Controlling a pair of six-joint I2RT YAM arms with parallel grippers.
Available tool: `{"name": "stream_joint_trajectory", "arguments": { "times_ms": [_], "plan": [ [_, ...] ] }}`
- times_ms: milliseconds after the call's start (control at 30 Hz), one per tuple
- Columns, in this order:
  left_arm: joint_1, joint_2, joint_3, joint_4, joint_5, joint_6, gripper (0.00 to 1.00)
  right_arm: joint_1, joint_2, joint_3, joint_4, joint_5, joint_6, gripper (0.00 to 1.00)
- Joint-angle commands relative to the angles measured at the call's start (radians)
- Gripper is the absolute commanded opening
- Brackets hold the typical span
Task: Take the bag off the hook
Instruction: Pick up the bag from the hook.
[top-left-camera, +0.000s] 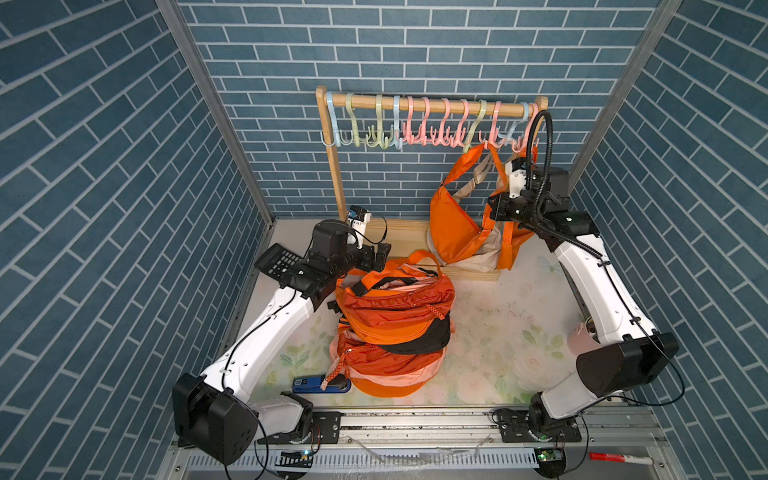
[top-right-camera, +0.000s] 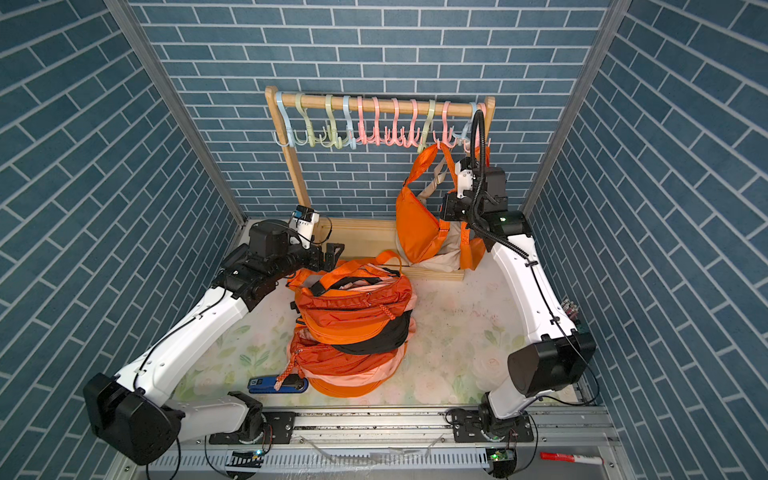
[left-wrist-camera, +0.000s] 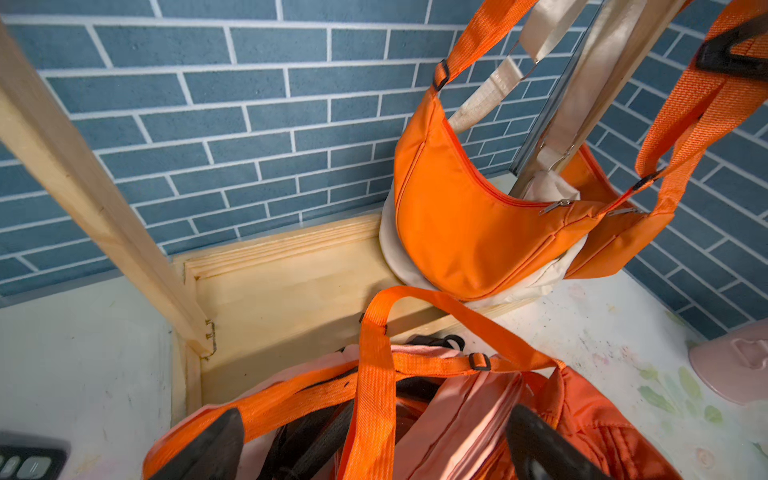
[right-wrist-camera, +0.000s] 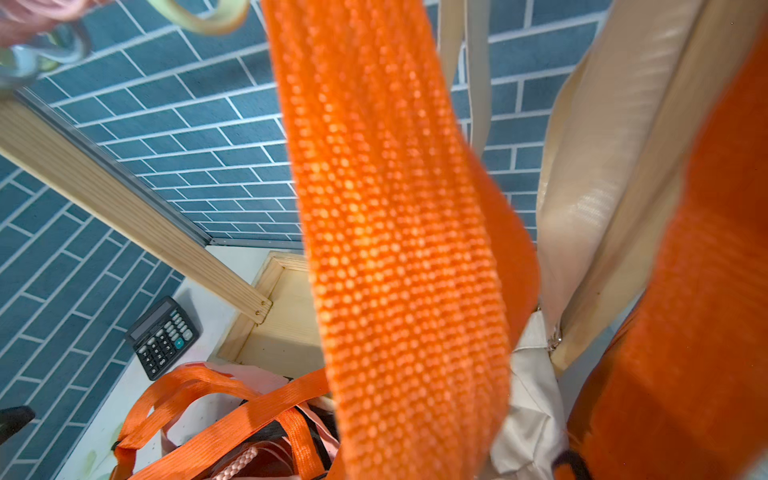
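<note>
A wooden rack carries a row of pastel hooks. From the hooks at its right end hang an orange crescent bag, a cream bag behind it, and a second orange bag furthest right. My right gripper is raised among the straps and open at the front crescent bag's wide orange strap, which fills the right wrist view. Its jaws are hidden behind the strap there. My left gripper is open and hovers over the pile of bags, holding nothing.
A pile of orange, pink and black bags fills the table's middle. A calculator lies at the back left. A blue stapler sits at the front and a pink object by the right arm. The rack's wooden base runs along the back wall.
</note>
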Motion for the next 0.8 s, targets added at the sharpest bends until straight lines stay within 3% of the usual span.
{"name": "stream_joint_trajectory", "arguments": {
  "times_ms": [0, 767],
  "plan": [
    [-0.046, 0.045, 0.087, 0.004, -0.024, 0.046, 0.99, -0.003, -0.065, -0.023, 0.027, -0.024, 0.040, 0.00],
    [-0.097, 0.373, 0.404, 0.229, 0.113, -0.007, 0.99, -0.003, -0.160, 0.011, -0.083, -0.006, 0.043, 0.00]
  ]
}}
